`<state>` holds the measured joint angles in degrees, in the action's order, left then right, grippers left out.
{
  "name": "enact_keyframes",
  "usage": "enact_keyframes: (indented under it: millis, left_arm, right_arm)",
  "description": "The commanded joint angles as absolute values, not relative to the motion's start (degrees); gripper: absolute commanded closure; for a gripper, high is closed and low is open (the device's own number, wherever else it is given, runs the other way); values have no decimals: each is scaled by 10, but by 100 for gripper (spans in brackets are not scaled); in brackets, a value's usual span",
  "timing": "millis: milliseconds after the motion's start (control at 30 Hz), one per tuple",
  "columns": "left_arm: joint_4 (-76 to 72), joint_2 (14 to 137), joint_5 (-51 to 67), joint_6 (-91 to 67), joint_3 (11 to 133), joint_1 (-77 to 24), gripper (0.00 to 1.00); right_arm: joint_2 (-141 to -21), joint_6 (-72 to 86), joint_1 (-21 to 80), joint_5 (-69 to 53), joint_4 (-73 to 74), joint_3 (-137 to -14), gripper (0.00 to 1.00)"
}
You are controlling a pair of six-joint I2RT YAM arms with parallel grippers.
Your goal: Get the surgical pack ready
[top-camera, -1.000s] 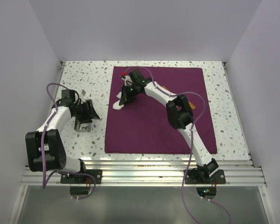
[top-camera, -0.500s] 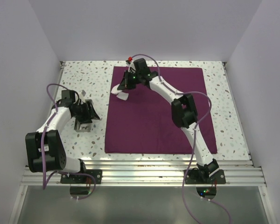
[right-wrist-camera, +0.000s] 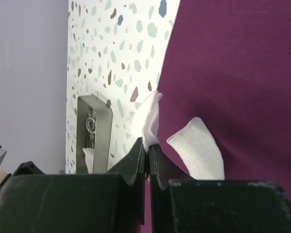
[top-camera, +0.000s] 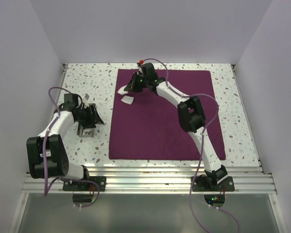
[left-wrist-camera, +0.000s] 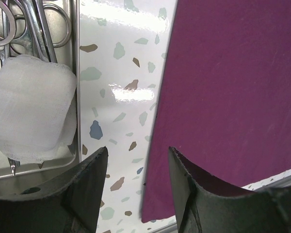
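Right claw [right-wrist-camera: 146,149] clenched on gauze square [right-wrist-camera: 149,115], over 10 o'clock edge of cloth [top-camera: 174,126]. Tray [right-wrist-camera: 108,116] on tabletop [top-camera: 87,77], toward 8 o'clock. Lower gauze, release on cloth by the other piece. Left claw [left-wrist-camera: 136,158] released, empty, beside tray.

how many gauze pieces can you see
3: one gauze pinched in the right gripper, one lying on the maroon cloth, one in the metal tray atop the scissors. More may hide beneath.
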<state>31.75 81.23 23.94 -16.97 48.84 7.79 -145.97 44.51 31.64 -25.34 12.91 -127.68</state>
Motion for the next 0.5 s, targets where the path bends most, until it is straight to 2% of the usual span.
enact_keyframes:
  millis: [0,467]
  left_arm:
    - [294,817,254,-171,492,76,43]
    - [289,822,258,-172,491,76,43]
  right_arm:
    - [-1458,477,319,-220,87,-1263,100]
    - [-1430,523,331,-189,81,-1188,100]
